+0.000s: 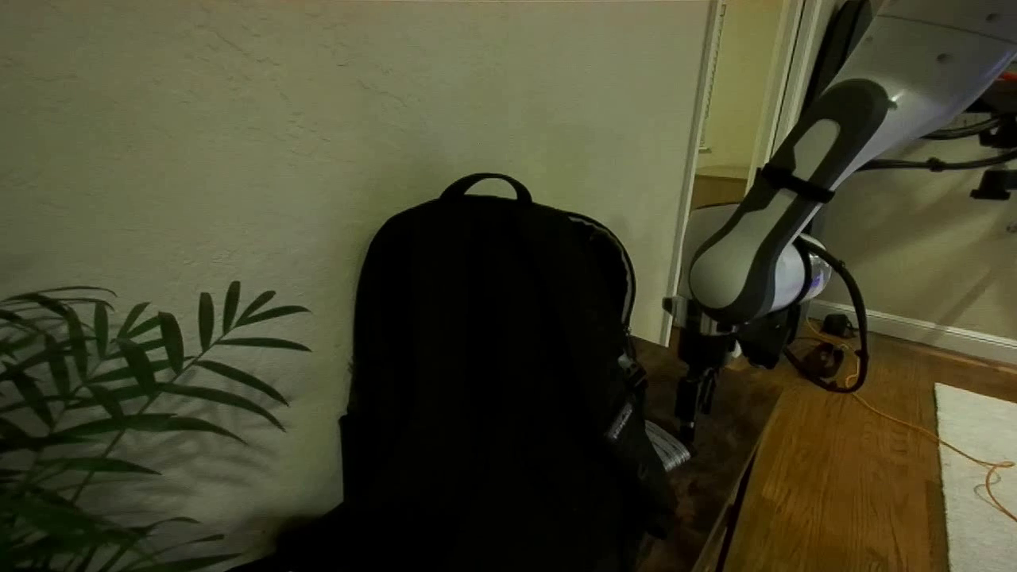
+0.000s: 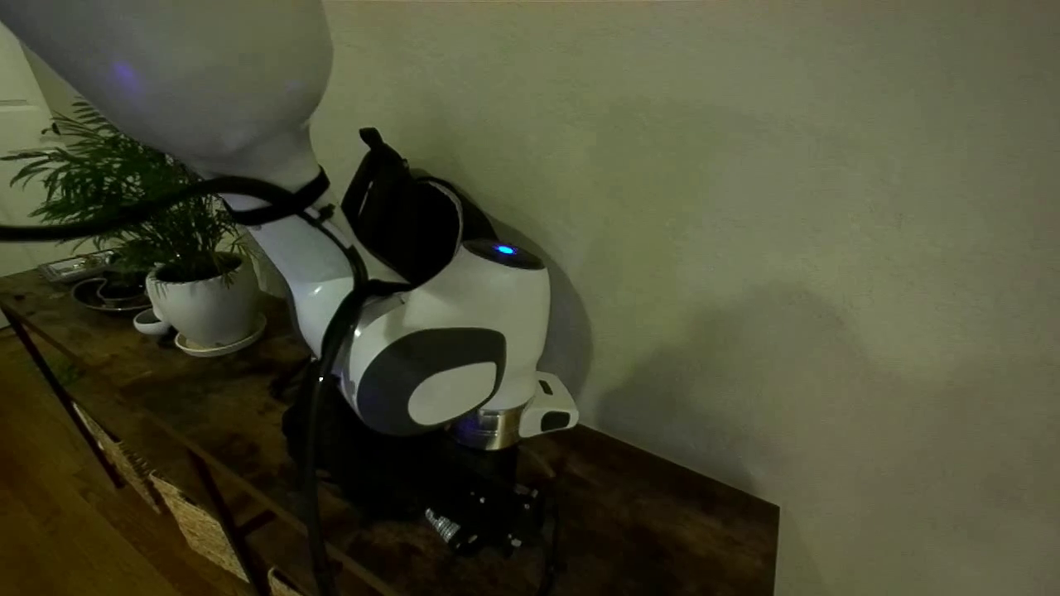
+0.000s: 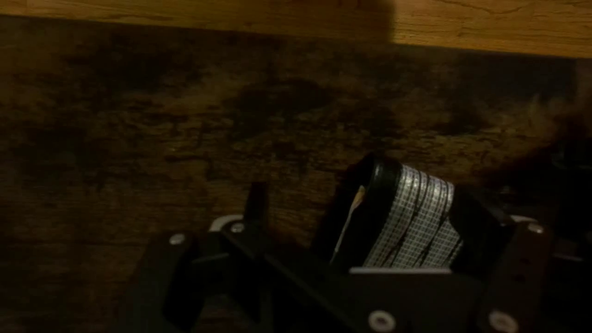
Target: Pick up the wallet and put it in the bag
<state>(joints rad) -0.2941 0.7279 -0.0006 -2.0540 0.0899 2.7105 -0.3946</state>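
— What step are you on?
— Picking up, I judge; nothing is in my grasp yet. In the wrist view the wallet point(image 3: 416, 222), dark with a pale checked band, is on the worktop point(image 3: 138, 152), between my jaws. They're spread wide: one stands well apart from it, the other so close that I can't tell whether it touches.
— So what does the next move call for?
— Centring on it, I'd say, then closing gently, so the nearer jaw doesn't shove it askew.
— What else is around you?
— In an exterior view the bag point(image 1: 477, 381) stands upright by the wall point(image 1: 238, 159), and its lower side hides part of the wallet, just beside it. A plant point(image 1: 151, 389) is on the bag's far side from me, so I don't expect trouble there. A pale rug point(image 1: 977, 492) lies on the floor point(image 1: 842, 477).
— And the way in?
— In an exterior view I make out a gaping opening point(image 2: 431, 228) with pale trim, high on the bag's side; my arm point(image 2: 447, 364) hides most of the rest. A white pot point(image 2: 207, 302) stands farther along, beyond the bag. The bulky lower side is the obstacle, I think: I should lift the wallet clear of it before reaching in.
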